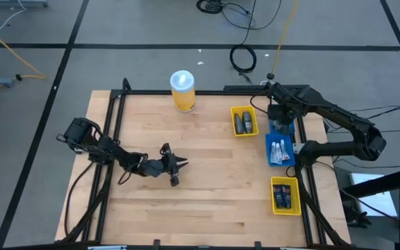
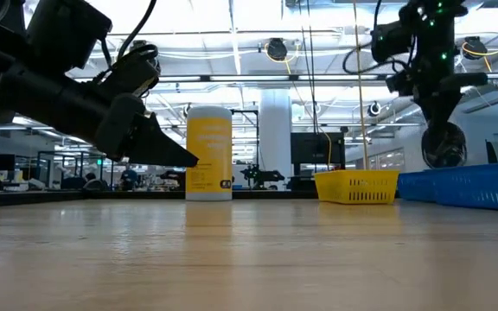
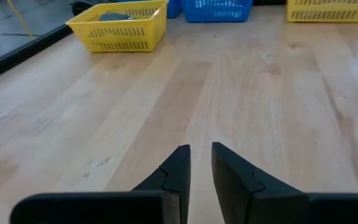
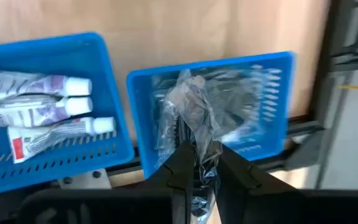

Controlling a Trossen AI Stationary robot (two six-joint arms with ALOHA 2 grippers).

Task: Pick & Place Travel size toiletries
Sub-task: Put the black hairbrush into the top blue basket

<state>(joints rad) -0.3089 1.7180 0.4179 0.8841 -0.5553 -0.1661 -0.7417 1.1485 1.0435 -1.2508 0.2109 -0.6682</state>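
Right pincer clamped on a crinkly clear plastic packet, held over the smaller blue tray; packet's long axis runs straight out from the fingertips. Beside that, a second blue tray holds three white tubes lying side by side, caps toward the packet. Left pincer low over bare tabletop, fingers slightly apart, holding nothing; yellow tray well ahead of it, grey piece inside. Yellow canister at the far edge.

Pale wooden tabletop, smooth with a soft sheen and visible grain. Slotted plastic trays, blue and yellow, slightly glossy. Crinkled clear plastic wrapper, shiny, pinched in matt black fingers. Glossy white tubes with printed labels lie in another blue tray.
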